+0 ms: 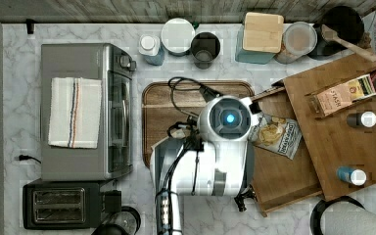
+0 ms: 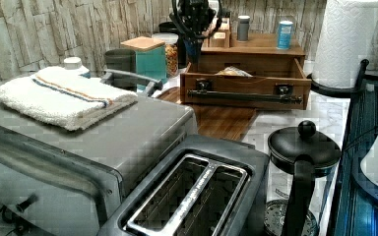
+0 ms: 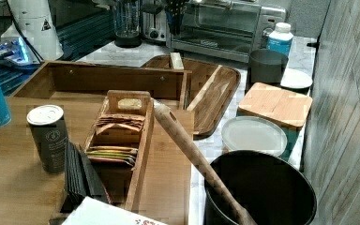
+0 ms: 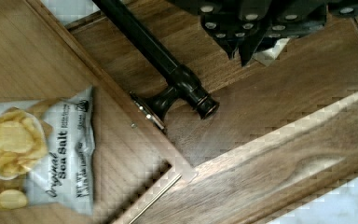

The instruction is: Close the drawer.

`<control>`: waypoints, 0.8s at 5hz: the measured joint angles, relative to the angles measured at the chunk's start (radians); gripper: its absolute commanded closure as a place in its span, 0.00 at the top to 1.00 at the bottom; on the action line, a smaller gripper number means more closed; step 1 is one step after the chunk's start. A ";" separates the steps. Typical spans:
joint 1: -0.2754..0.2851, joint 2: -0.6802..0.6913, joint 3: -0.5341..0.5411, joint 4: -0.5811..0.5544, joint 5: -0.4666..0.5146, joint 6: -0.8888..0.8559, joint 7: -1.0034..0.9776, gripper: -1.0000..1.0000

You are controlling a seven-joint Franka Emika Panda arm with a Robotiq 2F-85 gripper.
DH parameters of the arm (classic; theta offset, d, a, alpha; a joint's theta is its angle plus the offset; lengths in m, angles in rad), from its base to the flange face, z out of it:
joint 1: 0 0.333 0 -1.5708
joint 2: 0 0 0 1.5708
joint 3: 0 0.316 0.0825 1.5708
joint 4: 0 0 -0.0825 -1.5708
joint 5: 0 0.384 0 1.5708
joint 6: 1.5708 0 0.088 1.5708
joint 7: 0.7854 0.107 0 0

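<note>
Bamboo, medium brown, formed the drawer (image 1: 284, 176), which stood pulled well out of its cabinet; we saw a bag of chips (image 1: 274, 134) lying inside it on the drawer floor. In the top view the drawer sat toward the table's (image 1: 14, 137) right-hand edge and projected from under the flat top panel (image 1: 342, 147) toward the walnut tray (image 1: 156, 117) at the table's middle.

The black bar handle (image 2: 243, 96) ran the full width of the drawer front, so the drawer's long axis lay crosswise to its direction of travel. In the wrist view we found the pincer (image 4: 242, 49) just beside the handle (image 4: 168, 70), on the outer side of the front panel, above the tray and clear of the drawer's interior. The drawer therefore lay from the pincer in the direction of the cabinet, which is the direction a closing push must follow.

The pincer was clenched; it grasped nothing that we could see.

We judged that the coming move called for contact square on the front panel, near mid-width, with travel perpendicular to the handle. An off-centre push risked skewing the drawer in its slot.
</note>
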 measured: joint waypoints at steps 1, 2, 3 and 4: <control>0.009 -0.063 0.023 -0.123 -0.002 0.116 -0.110 0.00; 0.030 -0.117 0.031 -0.221 -0.002 0.168 -0.253 0.00; 0.047 -0.111 0.031 -0.273 0.002 0.208 -0.343 0.00; 0.056 -0.073 0.031 -0.313 0.040 0.245 -0.450 0.00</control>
